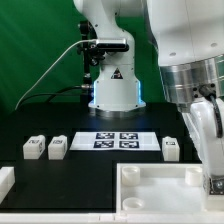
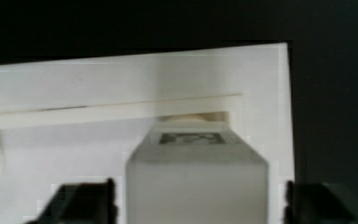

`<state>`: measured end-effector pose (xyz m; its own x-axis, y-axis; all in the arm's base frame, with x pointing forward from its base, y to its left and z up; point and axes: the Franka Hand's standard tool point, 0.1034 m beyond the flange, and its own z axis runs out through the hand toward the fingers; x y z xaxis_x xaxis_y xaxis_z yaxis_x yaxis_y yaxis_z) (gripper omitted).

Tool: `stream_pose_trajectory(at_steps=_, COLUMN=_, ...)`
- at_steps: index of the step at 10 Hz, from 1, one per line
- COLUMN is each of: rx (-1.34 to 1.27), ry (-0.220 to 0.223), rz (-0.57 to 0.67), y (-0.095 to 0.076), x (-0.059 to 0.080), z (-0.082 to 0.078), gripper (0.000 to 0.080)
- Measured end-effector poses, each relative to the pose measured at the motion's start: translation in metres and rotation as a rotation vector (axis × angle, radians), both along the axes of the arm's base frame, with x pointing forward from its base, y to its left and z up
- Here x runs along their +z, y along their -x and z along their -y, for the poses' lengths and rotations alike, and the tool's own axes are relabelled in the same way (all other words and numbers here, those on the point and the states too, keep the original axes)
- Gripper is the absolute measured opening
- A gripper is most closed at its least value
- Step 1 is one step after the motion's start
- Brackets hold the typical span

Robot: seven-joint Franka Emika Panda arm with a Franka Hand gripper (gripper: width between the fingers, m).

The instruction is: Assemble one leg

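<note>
The arm's two-finger pincer (image 2: 190, 190) is open around a small white plastic block-shaped leg (image 2: 195, 160) bearing a black-and-white tag, standing in a corner of the large white square tray-like piece (image 2: 140, 90). Three similar legs (image 1: 34, 148) rest on the black counter (image 1: 90, 170) beside the marker board (image 1: 118, 140).
</note>
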<state>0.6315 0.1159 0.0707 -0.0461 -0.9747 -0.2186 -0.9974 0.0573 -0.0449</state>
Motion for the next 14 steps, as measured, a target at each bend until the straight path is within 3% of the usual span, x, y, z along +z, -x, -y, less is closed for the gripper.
stream_pose_trajectory(at_steps=1, rx=0.099, ry=0.006, rz=0.02, y=0.0009, x=0.0015, z=-0.0037, gripper=0.059)
stream_pose_trajectory(at_steps=3, rx=0.456, ry=0.059, rz=0.063, y=0.0014, x=0.0049, z=-0.0057, gripper=0.0637)
stream_pose_trajectory(at_steps=5, rx=0.642, ry=0.067, rz=0.101, y=0.0012, x=0.0031, z=-0.003, gripper=0.0646)
stream_pose_trajectory(at_steps=8, rx=1.141, ry=0.14, rz=0.159, y=0.0002, x=0.0, z=-0.0002, gripper=0.0649)
stream_pose_trajectory(at_steps=10, rx=1.336, ry=0.158, rz=0.197, y=-0.0022, x=0.0014, z=-0.0019, gripper=0.0649)
stream_pose_trajectory(at_steps=12, rx=1.235, ry=0.151, rz=0.183, y=-0.0019, x=0.0012, z=-0.0026, gripper=0.0386)
stream_pose_trajectory(at_steps=13, rx=1.17, ry=0.147, rz=0.173, y=-0.0018, x=0.0012, z=-0.0031, gripper=0.0386)
stream_pose_trajectory(at_steps=14, rx=1.045, ry=0.146, rz=0.15, y=-0.0016, x=0.0006, z=-0.0011, gripper=0.0296)
